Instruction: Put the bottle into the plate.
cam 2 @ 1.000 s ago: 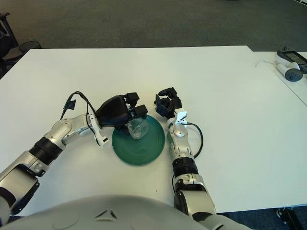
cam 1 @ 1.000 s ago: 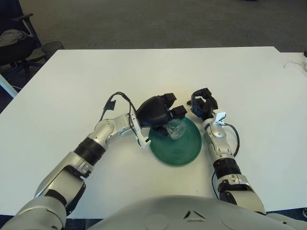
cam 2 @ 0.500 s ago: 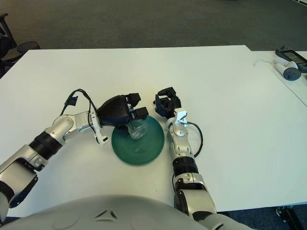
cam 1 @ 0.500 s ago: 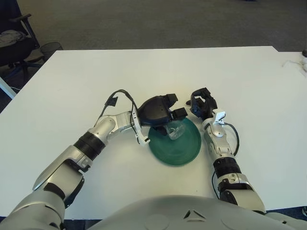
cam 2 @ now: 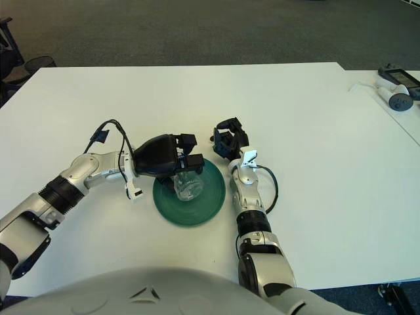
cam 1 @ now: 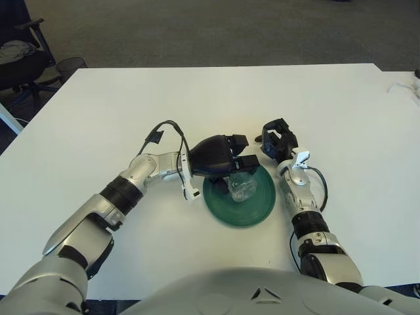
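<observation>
A white table (cam 1: 98, 111) stands on grey carpet in an office-like room, with a humanoid robot's two arms reaching over it from the near edge. At centre, a dark green plate (cam 1: 259, 207) lies flat on the tabletop, and a clear bottle (cam 1: 243, 189) is held over it by the left hand. The left hand (cam 1: 220, 157) hangs over the plate's far-left edge, its dark fingers (cam 1: 246, 162) reaching over the top of the bottle and gripping it. The right hand (cam 1: 278, 141) shows just beyond the plate's right rim, fingers curled and holding nothing. Both eye views take in a dark office chair (cam 1: 20, 59) and a wire wastebasket (cam 1: 71, 64) off the table's far-left corner. The right eye view alone shows a second white surface at far right carrying a grey handheld controller (cam 2: 398, 98) and a dark device (cam 2: 401, 76).
</observation>
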Robot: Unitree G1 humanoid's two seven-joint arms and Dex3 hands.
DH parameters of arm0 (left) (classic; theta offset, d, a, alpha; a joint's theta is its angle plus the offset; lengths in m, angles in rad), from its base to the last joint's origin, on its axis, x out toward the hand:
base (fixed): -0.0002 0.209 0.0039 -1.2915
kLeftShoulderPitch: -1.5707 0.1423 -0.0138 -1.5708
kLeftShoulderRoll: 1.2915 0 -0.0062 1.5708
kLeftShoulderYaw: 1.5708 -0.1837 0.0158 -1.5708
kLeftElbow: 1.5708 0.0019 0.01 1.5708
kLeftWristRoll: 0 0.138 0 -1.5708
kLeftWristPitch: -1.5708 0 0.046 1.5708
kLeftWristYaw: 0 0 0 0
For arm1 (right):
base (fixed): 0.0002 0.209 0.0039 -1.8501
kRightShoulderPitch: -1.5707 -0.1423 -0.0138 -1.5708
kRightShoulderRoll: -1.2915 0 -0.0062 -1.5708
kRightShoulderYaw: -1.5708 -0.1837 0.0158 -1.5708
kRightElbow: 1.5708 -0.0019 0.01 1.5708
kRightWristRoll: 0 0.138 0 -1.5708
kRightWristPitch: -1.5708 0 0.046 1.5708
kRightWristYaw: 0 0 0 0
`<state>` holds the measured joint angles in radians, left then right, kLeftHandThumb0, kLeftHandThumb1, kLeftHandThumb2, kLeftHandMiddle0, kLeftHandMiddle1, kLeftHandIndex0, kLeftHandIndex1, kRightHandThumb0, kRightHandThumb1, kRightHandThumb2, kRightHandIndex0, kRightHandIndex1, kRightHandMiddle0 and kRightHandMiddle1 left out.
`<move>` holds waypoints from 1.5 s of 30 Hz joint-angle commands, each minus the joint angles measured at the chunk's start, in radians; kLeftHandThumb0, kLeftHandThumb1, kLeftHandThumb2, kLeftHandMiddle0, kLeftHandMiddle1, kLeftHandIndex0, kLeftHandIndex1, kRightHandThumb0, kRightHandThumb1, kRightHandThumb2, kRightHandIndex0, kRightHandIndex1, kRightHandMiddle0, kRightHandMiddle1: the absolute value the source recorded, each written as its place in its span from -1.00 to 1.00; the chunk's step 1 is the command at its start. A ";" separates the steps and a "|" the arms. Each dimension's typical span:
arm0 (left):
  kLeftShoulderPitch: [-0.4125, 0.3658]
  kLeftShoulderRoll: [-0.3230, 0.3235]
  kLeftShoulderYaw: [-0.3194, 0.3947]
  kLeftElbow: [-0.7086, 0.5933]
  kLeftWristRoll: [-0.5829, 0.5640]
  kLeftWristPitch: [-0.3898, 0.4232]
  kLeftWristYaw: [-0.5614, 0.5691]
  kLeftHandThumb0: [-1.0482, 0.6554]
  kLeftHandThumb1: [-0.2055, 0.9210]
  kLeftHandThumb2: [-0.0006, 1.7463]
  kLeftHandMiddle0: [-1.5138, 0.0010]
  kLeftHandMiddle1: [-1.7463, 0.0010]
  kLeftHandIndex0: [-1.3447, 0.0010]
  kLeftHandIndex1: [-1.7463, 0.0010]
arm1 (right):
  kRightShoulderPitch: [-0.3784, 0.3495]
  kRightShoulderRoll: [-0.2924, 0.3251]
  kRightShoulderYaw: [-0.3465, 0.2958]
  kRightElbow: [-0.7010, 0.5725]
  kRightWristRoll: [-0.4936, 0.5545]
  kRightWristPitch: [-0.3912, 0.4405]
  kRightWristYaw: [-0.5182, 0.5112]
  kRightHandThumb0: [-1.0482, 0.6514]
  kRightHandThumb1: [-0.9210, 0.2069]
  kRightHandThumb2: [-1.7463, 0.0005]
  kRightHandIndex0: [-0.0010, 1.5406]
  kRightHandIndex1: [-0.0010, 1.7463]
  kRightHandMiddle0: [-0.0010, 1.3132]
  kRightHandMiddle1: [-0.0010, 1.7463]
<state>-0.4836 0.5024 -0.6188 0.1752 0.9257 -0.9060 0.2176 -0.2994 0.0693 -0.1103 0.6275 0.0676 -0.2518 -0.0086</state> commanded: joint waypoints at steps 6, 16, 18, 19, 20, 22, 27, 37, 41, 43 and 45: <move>0.083 0.012 0.032 -0.105 -0.208 0.013 -0.182 -0.25 0.32 0.18 -0.28 -1.00 0.34 -1.00 | 0.046 -0.003 -0.022 0.118 0.016 0.045 -0.003 0.22 -0.43 -0.01 -0.34 0.68 -0.54 0.98; 0.077 0.006 0.013 -0.082 -0.492 -0.057 -0.365 -0.26 0.23 0.26 -0.31 -1.00 0.29 -1.00 | 0.022 -0.007 -0.034 0.180 0.015 0.004 0.004 0.22 -0.42 -0.01 -0.35 0.67 -0.51 0.98; 0.075 0.001 0.012 -0.078 -0.527 -0.060 -0.400 -0.26 0.22 0.27 -0.33 -1.00 0.28 -1.00 | 0.018 -0.009 -0.035 0.193 0.015 -0.007 0.007 0.22 -0.42 -0.01 -0.35 0.66 -0.50 0.98; 0.076 -0.001 0.016 -0.076 -0.537 -0.060 -0.413 -0.26 0.21 0.27 -0.34 -1.00 0.28 -1.00 | 0.015 -0.009 -0.036 0.201 0.016 -0.012 0.008 0.22 -0.42 -0.01 -0.35 0.66 -0.50 0.98; 0.077 -0.003 0.020 -0.075 -0.546 -0.061 -0.425 -0.26 0.21 0.27 -0.35 -1.00 0.28 -1.00 | 0.013 -0.009 -0.037 0.207 0.016 -0.015 0.009 0.22 -0.42 -0.01 -0.35 0.66 -0.50 0.98; 0.085 -0.010 0.029 -0.076 -0.549 -0.051 -0.443 -0.26 0.21 0.27 -0.36 -1.00 0.28 -1.00 | 0.009 -0.009 -0.039 0.215 0.018 -0.019 0.009 0.22 -0.42 -0.01 -0.35 0.66 -0.50 0.98; 0.095 -0.041 0.042 -0.056 -0.506 -0.040 -0.465 -0.26 0.20 0.28 -0.36 -1.00 0.28 -1.00 | 0.004 -0.006 -0.040 0.223 0.016 -0.013 0.001 0.23 -0.45 0.02 -0.37 0.66 -0.49 0.98; 0.077 -0.108 0.091 0.035 -0.289 -0.112 -0.343 -0.26 0.22 0.26 -0.32 -1.00 0.29 -1.00 | 0.003 0.001 -0.034 0.207 0.007 0.007 -0.023 0.23 -0.51 0.07 -0.41 0.64 -0.50 0.99; 0.057 -0.119 0.113 0.067 -0.141 -0.135 -0.233 -0.26 0.25 0.24 -0.23 -1.00 0.31 -1.00 | 0.011 0.005 -0.024 0.187 0.002 0.015 -0.028 0.23 -0.52 0.08 -0.40 0.64 -0.51 0.99; 0.047 -0.117 0.114 0.080 -0.094 -0.140 -0.198 -0.25 0.27 0.22 -0.18 -1.00 0.32 -1.00 | 0.016 0.006 -0.020 0.178 0.002 0.016 -0.028 0.23 -0.52 0.08 -0.40 0.64 -0.52 0.99; 0.038 -0.113 0.113 0.090 -0.057 -0.143 -0.169 -0.25 0.30 0.20 -0.13 -1.00 0.34 -1.00 | 0.019 0.007 -0.017 0.171 0.004 0.019 -0.027 0.23 -0.52 0.08 -0.40 0.64 -0.52 0.99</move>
<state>-0.4148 0.3789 -0.5208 0.2457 0.8088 -1.0399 -0.0034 -0.3658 0.0607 -0.1275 0.7527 0.0658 -0.3260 -0.0262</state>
